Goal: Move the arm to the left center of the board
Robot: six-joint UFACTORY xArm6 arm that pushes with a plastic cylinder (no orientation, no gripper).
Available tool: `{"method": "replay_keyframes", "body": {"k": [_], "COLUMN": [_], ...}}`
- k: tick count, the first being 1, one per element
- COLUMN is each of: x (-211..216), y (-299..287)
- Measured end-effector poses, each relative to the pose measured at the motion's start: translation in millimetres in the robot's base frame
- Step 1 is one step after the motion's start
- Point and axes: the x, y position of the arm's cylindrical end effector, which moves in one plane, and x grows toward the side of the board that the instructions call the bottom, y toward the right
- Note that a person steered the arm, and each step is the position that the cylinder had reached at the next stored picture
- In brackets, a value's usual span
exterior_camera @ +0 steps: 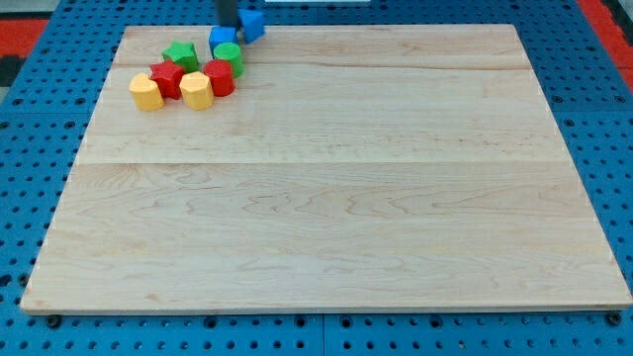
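My tip shows at the view's top, left of centre, at the far edge of the wooden board. It stands between two blue blocks: a blue block just to its right and a blue cube just below it, close to or touching both. Below them lies a tight cluster: a green star, a green cylinder, a red star, a red cylinder, a yellow block and a yellow hexagon.
The board lies on a blue perforated table. A red strip shows at the view's top left corner and another at the top right.
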Motion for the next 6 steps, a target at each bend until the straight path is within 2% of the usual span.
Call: {"method": "replay_keyframes", "body": {"k": [1, 2, 3, 4, 5, 6], "x": [61, 67, 120, 209, 260, 266], "y": [47, 56, 80, 80, 15, -60]}}
